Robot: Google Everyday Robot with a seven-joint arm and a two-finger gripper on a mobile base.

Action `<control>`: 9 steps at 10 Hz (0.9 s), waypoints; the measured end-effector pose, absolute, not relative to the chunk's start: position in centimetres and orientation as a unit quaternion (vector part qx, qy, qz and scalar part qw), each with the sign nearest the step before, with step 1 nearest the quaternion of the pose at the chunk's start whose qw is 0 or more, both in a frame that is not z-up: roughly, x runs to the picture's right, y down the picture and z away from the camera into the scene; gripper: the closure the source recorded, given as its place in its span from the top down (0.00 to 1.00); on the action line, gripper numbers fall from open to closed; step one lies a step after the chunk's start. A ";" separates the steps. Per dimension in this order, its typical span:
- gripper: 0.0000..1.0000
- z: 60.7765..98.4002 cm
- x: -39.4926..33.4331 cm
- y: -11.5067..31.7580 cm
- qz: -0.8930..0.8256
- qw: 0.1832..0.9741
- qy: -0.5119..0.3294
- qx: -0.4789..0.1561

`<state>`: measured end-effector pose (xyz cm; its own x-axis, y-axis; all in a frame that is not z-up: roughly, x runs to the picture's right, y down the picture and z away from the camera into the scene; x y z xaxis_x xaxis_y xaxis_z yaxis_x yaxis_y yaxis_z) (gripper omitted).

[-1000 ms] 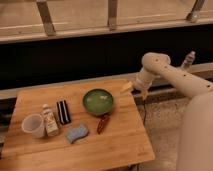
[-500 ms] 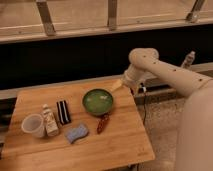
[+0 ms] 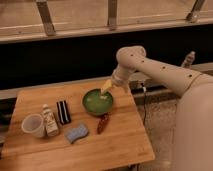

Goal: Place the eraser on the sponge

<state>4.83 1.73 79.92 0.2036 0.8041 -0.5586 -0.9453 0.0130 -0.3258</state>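
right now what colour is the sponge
The sponge is light blue, camera view; gripper hovers near the green bowl.

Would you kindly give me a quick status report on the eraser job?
Gripper above far rim of green bowl, jaws open, empty. Eraser on table left of bowl. Sponge near it, nothing on top. Bowl lies between gripper and eraser.

Here's a pale wooden table (image 3: 120,147) under me, my gripper (image 3: 107,87) hanging above its far half. Behind it there's a dark wall panel (image 3: 60,62) below a light ledge (image 3: 75,32) with slanted metal posts (image 3: 45,17). Speckled grey floor (image 3: 160,115) to the right, in warm, dim light.
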 end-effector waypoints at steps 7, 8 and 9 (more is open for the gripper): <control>0.80 78.0 -1.4 1.5 0.552 0.762 0.096 -0.323; 0.80 77.4 -5.1 1.7 0.527 0.779 0.086 -0.328; 0.80 77.2 -5.9 1.7 0.523 0.782 0.083 -0.330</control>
<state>-5.91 1.68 77.18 0.4393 0.7627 -0.4747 -0.8723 0.2357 -0.4285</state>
